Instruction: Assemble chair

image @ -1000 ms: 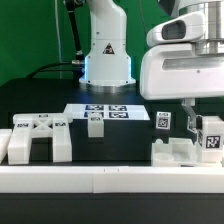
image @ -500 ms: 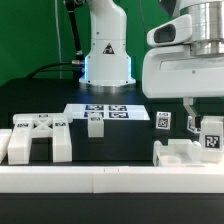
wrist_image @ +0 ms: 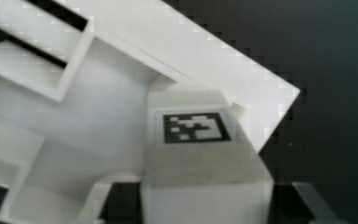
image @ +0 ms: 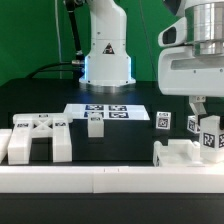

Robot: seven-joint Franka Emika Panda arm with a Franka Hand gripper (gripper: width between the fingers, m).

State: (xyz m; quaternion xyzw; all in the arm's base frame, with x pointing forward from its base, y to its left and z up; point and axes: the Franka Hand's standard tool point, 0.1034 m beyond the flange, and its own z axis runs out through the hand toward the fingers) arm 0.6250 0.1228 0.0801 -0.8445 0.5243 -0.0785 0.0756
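Gripper (wrist_image: 201, 206) fingers (wrist_image: 91, 208) seem clamped on the tagged chair block (wrist_image: 197, 150) — rigid, light, rather slick plastic — best pinched across its flat sides, clear of the tag.

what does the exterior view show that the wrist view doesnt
Only the exterior view: the robot base, the marker board, the loose chair parts on the exterior view's left, and the gripper from outside. Only the wrist view: the tag pattern up close. Both: the tagged chair part by the gripper.
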